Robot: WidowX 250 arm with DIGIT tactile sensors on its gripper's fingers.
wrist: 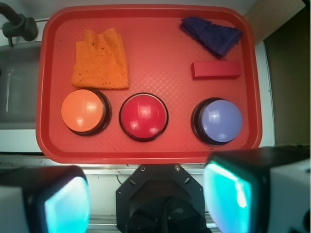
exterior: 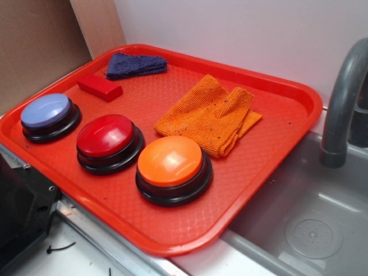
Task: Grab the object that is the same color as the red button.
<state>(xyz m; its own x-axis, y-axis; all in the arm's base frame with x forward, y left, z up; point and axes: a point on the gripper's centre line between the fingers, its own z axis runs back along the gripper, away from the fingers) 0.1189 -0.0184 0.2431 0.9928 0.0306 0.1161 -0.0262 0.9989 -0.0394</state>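
Red block [wrist: 216,69] lies flat on the red tray [exterior: 190,218], far side, just beside a dark blue cloth [wrist: 212,33] & apart from the lavender-blue button [wrist: 219,120]. Red button [wrist: 144,116] sits mid-row, betw. the lavender-blue one & the orange button [wrist: 83,111]. Folded orange cloth [wrist: 101,59] lies behind the orange button, nearly touching it. Gripper [wrist: 146,199] hangs high over the tray's near edge, fingers [wrist: 65,204] spread wide w/ nothing betw. them, well apart from the block. Grey sink [exterior: 310,224] & faucet [exterior: 343,103] next to the tray.
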